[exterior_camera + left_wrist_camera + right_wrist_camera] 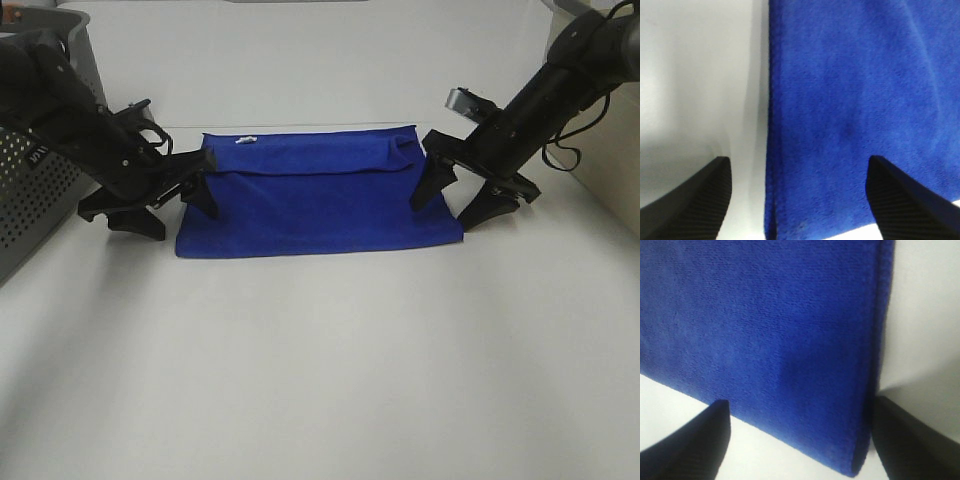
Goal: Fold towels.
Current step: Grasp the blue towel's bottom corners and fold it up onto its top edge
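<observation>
The royal-blue towel (pixel 320 205) lies folded on the white table (pixel 320 380), its upper layer folded down from the far edge. A small white tag (pixel 246 139) sits at the far edge. My left gripper (pixel 175 213) is open and straddles the towel's left edge, low over the table. In the left wrist view (pixel 799 161) one finger is over the bare table and the other over the towel (pixel 855 90). My right gripper (pixel 450 208) is open and straddles the right edge. The right wrist view (pixel 801 402) shows the towel's folded near corner (pixel 765 325) between the fingers.
A grey perforated basket (pixel 30 190) stands at the far left behind the left arm. A beige surface (pixel 612 170) and a black cable (pixel 565 150) lie at the right edge behind the right arm.
</observation>
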`<move>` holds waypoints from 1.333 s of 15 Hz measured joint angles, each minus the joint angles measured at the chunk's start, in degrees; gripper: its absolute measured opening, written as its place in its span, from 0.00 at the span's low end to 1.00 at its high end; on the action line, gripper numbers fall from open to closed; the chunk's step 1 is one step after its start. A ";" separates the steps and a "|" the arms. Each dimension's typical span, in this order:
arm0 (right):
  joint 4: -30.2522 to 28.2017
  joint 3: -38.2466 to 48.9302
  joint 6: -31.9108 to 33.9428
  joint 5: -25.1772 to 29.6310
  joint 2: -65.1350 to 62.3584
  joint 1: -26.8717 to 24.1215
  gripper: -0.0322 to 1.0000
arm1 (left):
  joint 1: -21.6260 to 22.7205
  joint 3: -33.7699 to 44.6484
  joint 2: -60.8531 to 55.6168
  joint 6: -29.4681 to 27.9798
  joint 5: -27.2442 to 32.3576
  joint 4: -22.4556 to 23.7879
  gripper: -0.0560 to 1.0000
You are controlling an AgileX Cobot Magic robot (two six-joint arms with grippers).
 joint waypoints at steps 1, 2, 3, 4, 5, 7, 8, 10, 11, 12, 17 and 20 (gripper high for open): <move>0.40 0.11 0.00 -0.80 0.00 0.52 0.75 | -0.63 0.00 0.06 0.11 -0.52 -0.40 0.72; 0.97 0.34 0.00 -1.09 0.00 1.03 0.75 | -1.20 0.00 0.40 0.11 -0.69 -0.63 0.69; 1.20 0.40 0.00 -1.49 0.00 1.66 0.73 | -1.72 0.00 0.80 0.11 -0.86 -1.15 0.65; 1.20 0.40 0.23 -2.46 0.11 2.41 0.68 | -2.18 0.00 1.15 0.11 -1.09 -1.89 0.60; 1.09 0.40 0.97 -3.50 0.23 2.92 0.60 | -2.52 0.00 1.38 0.11 -1.43 -2.01 0.52; -1.55 0.57 4.01 -5.10 0.46 3.04 0.22 | -2.69 0.00 1.55 0.11 -1.72 -1.83 0.25; -2.64 0.57 5.04 -5.27 0.46 2.98 0.08 | -2.69 0.00 1.55 0.11 -1.72 -1.43 0.14; -3.09 0.57 5.61 -5.27 0.46 2.98 0.03 | -2.69 0.00 1.55 0.11 -1.60 -0.92 0.07; -3.15 0.57 5.90 -5.21 0.46 2.92 0.03 | -2.69 0.00 1.55 0.11 -1.15 -0.11 0.06; -3.04 0.57 6.42 -4.30 0.46 2.86 0.03 | -2.69 0.00 1.55 0.11 -0.11 0.74 0.06; -1.95 18.16 5.50 -5.90 -8.94 2.64 0.03 | -3.38 7.56 -6.42 0.11 5.56 4.24 0.06; -1.09 27.56 4.93 -8.08 -13.81 2.64 0.03 | -4.70 14.78 -9.74 0.11 5.73 4.24 0.06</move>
